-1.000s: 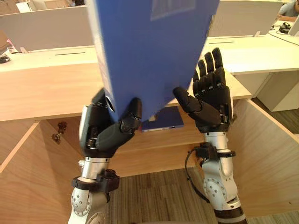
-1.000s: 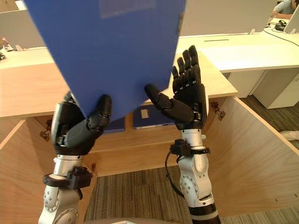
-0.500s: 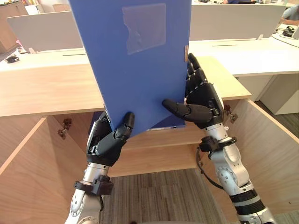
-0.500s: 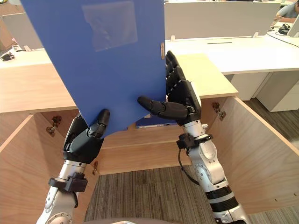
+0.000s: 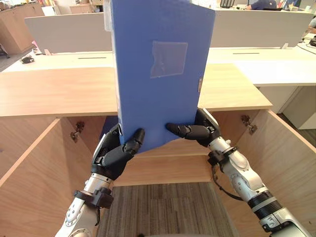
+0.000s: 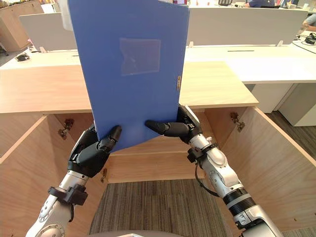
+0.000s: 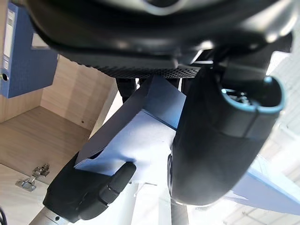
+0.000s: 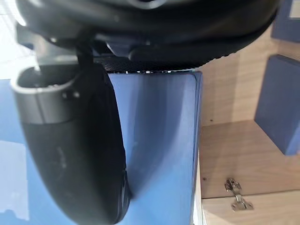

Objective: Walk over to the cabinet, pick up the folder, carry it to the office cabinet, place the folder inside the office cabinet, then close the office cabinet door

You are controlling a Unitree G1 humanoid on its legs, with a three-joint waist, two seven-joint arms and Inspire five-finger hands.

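Observation:
I hold a large blue folder [image 5: 160, 74] upright in front of me, above the open wooden cabinet [image 5: 44, 94]. My left hand [image 5: 116, 153] grips its lower left corner, thumb across the front cover. My right hand [image 5: 197, 132] clamps the lower right edge, its thumb lying flat on the cover and its fingers behind. In the right wrist view the thumb [image 8: 70, 150] presses on the blue cover [image 8: 159, 140]. In the left wrist view the folder [image 7: 154, 122] sits between both hands.
Both cabinet doors [image 5: 291, 168] stand open to either side. Other blue folders [image 8: 281, 103] lie flat on the shelf inside. White desks [image 5: 276, 64] and grey partitions [image 5: 69, 32] lie behind; a person sits at the far right. Striped carpet [image 5: 163, 212] lies below.
The folder has swung from tilted left to upright and moved away from the camera. My right hand has slid lower along its right edge.

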